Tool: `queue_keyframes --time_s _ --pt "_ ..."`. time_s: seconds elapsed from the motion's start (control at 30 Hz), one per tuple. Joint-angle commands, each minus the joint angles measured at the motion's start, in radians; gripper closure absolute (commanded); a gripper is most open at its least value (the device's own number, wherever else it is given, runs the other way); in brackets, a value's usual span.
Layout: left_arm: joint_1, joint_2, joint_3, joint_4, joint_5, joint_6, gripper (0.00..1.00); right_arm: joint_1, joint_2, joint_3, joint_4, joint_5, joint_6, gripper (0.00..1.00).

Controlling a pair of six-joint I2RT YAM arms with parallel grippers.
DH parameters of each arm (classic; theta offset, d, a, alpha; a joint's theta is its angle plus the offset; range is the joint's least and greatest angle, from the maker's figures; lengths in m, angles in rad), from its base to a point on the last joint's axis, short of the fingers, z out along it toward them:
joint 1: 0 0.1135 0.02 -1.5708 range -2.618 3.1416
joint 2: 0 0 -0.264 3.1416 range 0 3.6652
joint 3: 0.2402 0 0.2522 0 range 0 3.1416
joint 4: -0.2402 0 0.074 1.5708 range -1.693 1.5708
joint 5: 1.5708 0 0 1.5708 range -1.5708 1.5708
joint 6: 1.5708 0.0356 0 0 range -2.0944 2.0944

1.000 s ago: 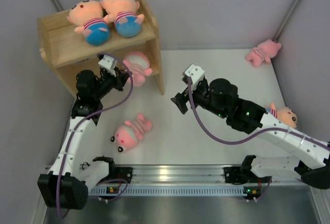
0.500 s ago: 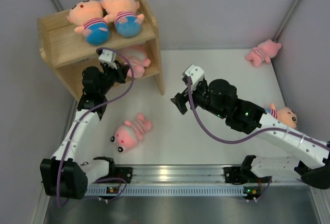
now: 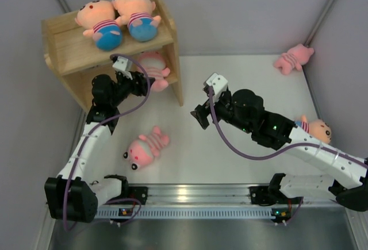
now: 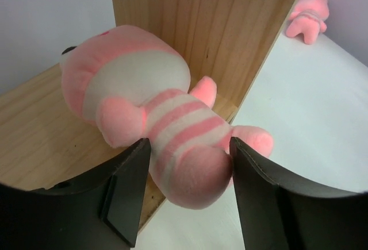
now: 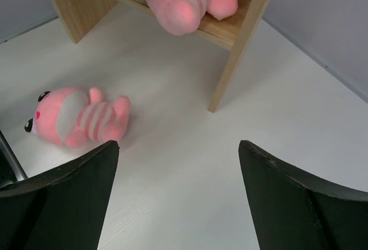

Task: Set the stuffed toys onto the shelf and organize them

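Left pincer [image 4: 188, 146] lets go of a pink pig [image 4: 155, 118] with a striped body on the shelf [image 4: 230, 31], lower tier, rump overhanging the edge, face hidden. Right pincer [image 5: 178, 152] gapes wide, empty, above the surface [image 5: 190, 100]. One doll [image 3: 318, 128] peeks out, half hidden behind the right arm [image 3: 276, 129].

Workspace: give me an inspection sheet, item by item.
Surface: white table.
Job's things: shelf; doll and second doll on its top tier; lower-tier pig, legs overhanging; near pig on the table; far pig back right; third doll beside the right arm.
Clutter: nothing seen.
Grippers: left gripper letting go of the lower-tier pig; right gripper open, empty.
Cables: left purple cable, right purple cable.
Surroundings: grey walls.
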Motion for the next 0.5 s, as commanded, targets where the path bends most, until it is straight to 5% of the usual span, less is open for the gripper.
queue_keyframes --time_s 0.0,0.3,0.47 --pt "0.003 -0.013 0.03 -0.107 -0.029 0.023 0.37 -0.005 -0.015 -0.013 0.018 -0.019 0.027 0.14" --pt "0.017 -0.045 0.11 -0.218 -0.045 0.057 0.14 -0.005 0.014 -0.063 0.076 -0.129 0.103 0.14" --pt "0.019 -0.077 0.136 -0.258 0.004 0.079 0.12 -0.004 0.028 -0.088 0.149 -0.177 0.132 0.14"
